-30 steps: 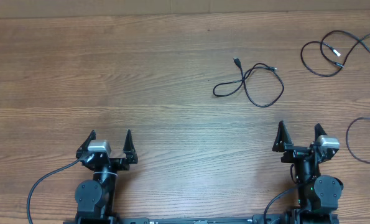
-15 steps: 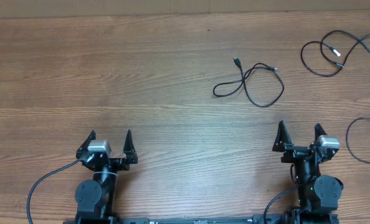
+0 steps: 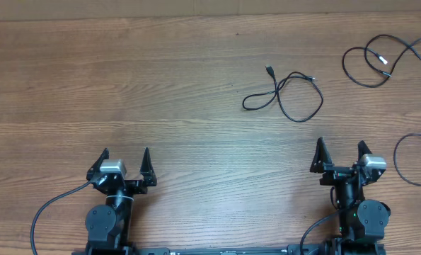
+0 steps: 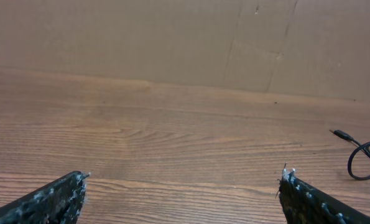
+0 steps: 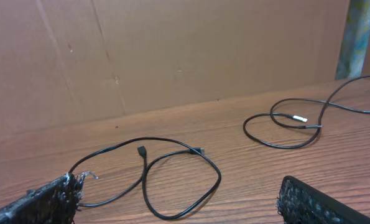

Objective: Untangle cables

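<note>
Cables (image 3: 278, 90) lying loose | left hand (image 3: 125, 151), right hand (image 3: 342, 143) low (both spread wide)

Thin black cables (image 3: 278, 88) lie apart in loose loops.

This looks like a robot test room. A wide brown wooden table (image 3: 160, 85) fills the view. A plain brown cardboard wall (image 4: 172, 37) stands at the table's far edge. A black robot arm on the left (image 3: 110, 212) and a black robot arm on the right (image 3: 362, 212) sit at the table's near edge.
</note>
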`<state>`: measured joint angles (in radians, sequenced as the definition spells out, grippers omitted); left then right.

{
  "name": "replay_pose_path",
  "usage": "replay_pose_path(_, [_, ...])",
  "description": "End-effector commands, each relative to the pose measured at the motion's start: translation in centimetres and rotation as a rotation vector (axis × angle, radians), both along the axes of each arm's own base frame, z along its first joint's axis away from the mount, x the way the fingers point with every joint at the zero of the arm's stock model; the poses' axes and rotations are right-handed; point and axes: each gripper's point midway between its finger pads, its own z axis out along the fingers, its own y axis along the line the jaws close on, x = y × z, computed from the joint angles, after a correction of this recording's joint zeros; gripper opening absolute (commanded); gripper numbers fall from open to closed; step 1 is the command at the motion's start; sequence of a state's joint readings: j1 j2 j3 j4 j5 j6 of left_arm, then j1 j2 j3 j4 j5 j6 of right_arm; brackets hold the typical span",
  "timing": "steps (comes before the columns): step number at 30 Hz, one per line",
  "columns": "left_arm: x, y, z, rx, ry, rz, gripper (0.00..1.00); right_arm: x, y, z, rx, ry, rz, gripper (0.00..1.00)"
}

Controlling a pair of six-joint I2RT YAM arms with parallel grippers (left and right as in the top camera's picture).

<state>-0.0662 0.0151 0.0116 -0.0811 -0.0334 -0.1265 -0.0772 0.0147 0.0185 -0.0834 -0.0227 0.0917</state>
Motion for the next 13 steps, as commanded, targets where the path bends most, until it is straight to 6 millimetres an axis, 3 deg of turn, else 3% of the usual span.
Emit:
replay_pose_path(1, [-0.02,-0.13,0.05,0.018,-0.010,-0.007,0.99,-0.01,0.03,-0.20,-0.007,-0.003,0.003,1.00])
replay_pose_path(13, [-0.02,-0.13,0.05,0.018,-0.010,-0.007,0.99,-0.01,0.03,-0.20,-0.008,-0.003,0.003,1.00])
